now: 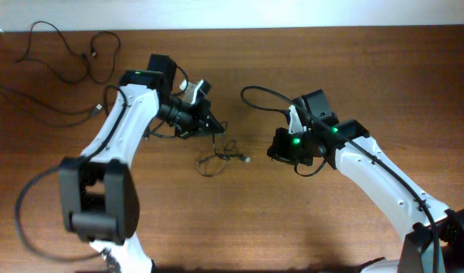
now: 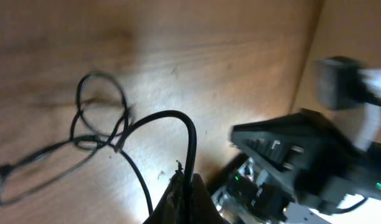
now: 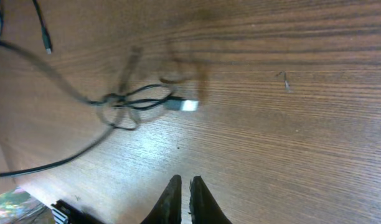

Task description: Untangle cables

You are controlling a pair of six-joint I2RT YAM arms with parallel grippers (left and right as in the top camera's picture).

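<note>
Above the wooden table (image 1: 353, 68), a small knot (image 1: 219, 154) of thin black cables (image 1: 205, 165), loosely looped, hanging from the left gripper. At the right edge of the knot, a small silver plug (image 3: 187, 105), pointing away from the tangle.

Just up and left of the knot, the left gripper (image 1: 209, 124), closed on one strand of the cables. In the left wrist view, pinched between the fingers (image 2: 200, 202), then rising in a stiff arch and dropping back toward the knot.

To the right of the knot, near but apart from it, the right gripper (image 3: 184, 183). Almost fully closed, only a thin slit between the two dark fingers (image 3: 172, 199), nothing held. Hovers above bare wood, with the knot and the plug ahead of the tips.

Well away from the knot, to the upper left, some loose cords (image 1: 65, 57) with small plug ends, spread out as separate strands, not touching the tangle.
</note>
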